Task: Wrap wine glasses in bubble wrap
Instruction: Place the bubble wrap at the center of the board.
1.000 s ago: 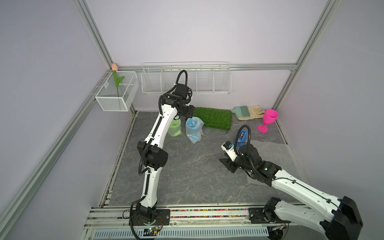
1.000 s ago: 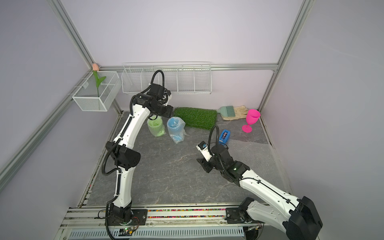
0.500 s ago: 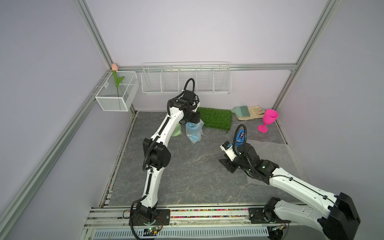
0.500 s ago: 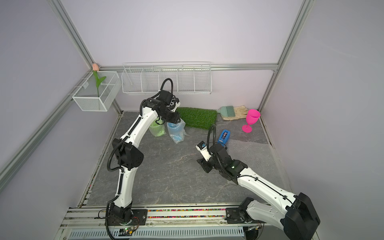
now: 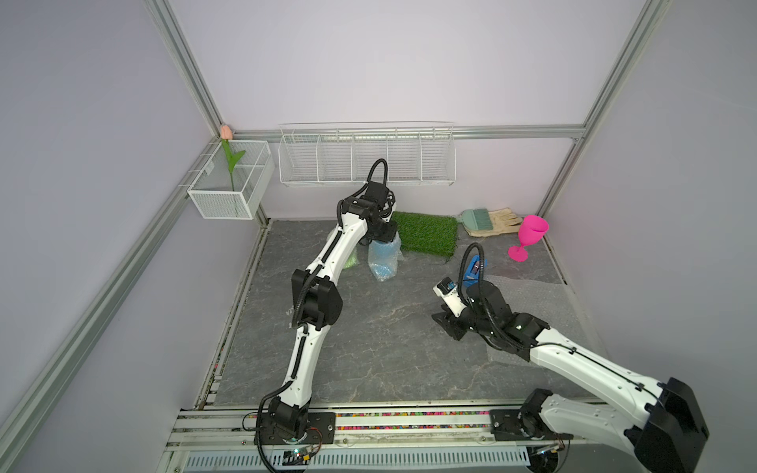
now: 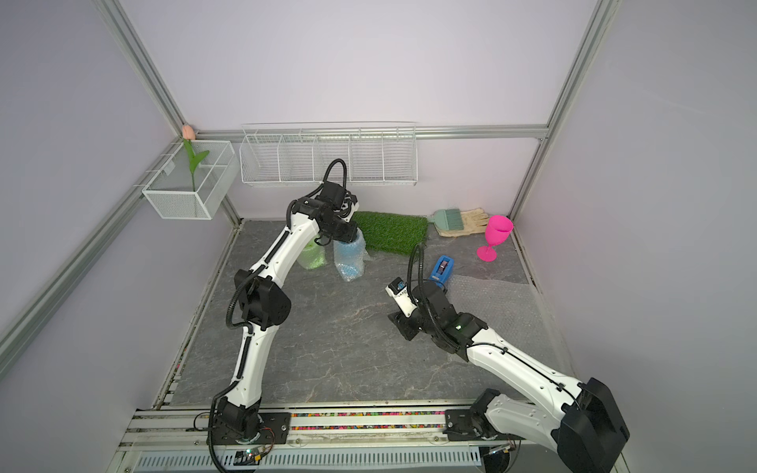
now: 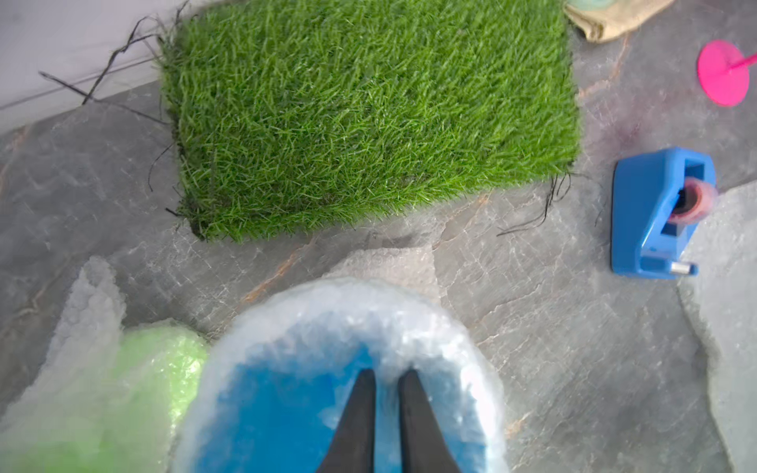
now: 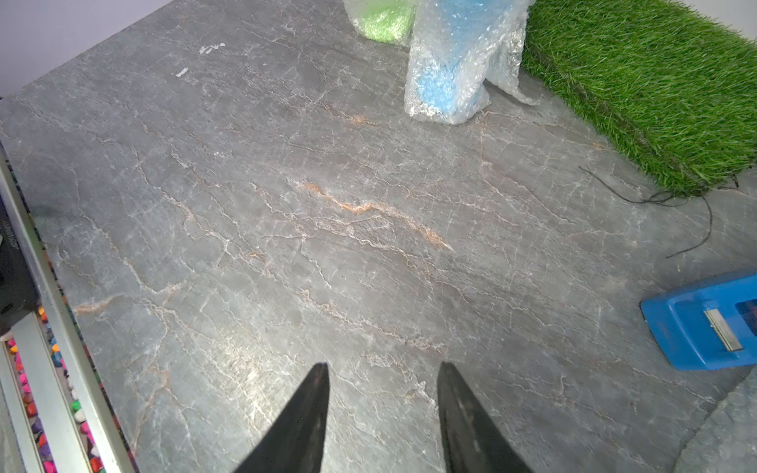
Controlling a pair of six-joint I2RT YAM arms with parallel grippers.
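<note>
Left arm stretched back, wrist bent down; left gripper (image 7: 388, 373) jaws narrow, pinching clear bubble wrap (image 7: 368, 303) at the upright sky-blue plastic goblet (image 7: 278, 409)'s rim, near the green grass mat (image 7: 368, 114). Right gripper (image 8: 384, 365) jaws half-wide, empty, over open grey table (image 8: 286, 245).

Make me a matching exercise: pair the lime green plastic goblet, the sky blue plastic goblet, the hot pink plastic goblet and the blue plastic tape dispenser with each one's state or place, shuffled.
Things
1. lime green plastic goblet
2. sky blue plastic goblet
3. hot pink plastic goblet
4. blue plastic tape dispenser

States or places
A. unwrapped, upright near the beige glove
B. next to the edge of the flat bubble wrap sheet
C. wrapped, left gripper at its rim
D. wrapped, no gripper on it

Pairs: 1-D, 2-C, 3-A, 4-B
</note>
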